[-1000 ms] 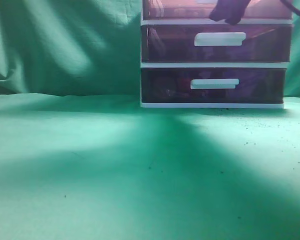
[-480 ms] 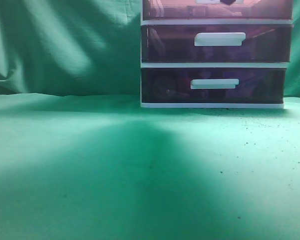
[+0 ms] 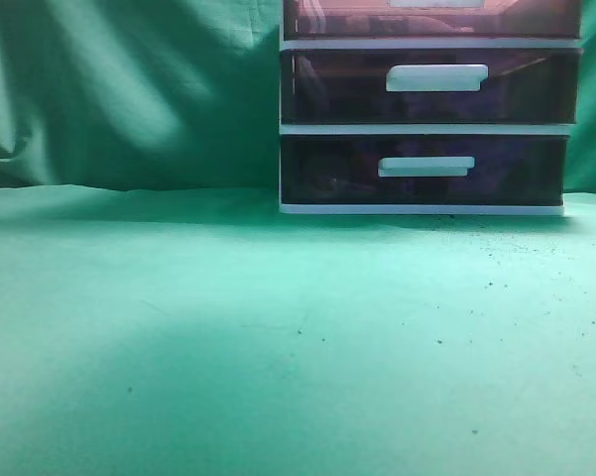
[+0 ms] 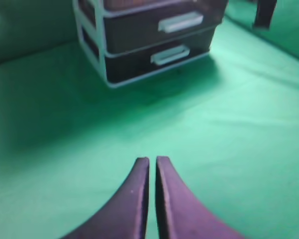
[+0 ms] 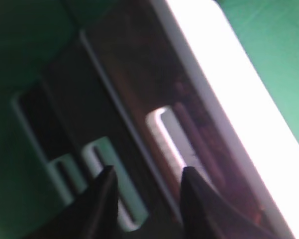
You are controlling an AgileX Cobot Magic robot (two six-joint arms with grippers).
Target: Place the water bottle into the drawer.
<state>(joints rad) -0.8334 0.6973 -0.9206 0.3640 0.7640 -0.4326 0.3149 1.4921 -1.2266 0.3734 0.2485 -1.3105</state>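
Observation:
The drawer (image 3: 431, 20) is the top reddish-purple one of the white-framed unit, cut off by the exterior view's upper edge, and its front looks pushed in. The right wrist view shows it from above, with its white bar handle (image 5: 166, 137). My right gripper (image 5: 148, 174) is open and empty, hovering just in front of that handle. My left gripper (image 4: 152, 160) is shut and empty, low over the green cloth, well away from the unit (image 4: 144, 40). No water bottle shows in any view. Neither gripper shows in the exterior view.
Two darker purple drawers (image 3: 426, 89) (image 3: 421, 169) with white handles sit below the top one. The unit's white top (image 5: 234, 99) is bright. Green cloth (image 3: 278, 327) covers the table and backdrop. The dark shape at the left wrist view's upper right is part of my right arm.
The right gripper, seen dark in front of the top drawer a second ago, has risen out of the exterior view. Its shadow on the cloth has shrunk away.

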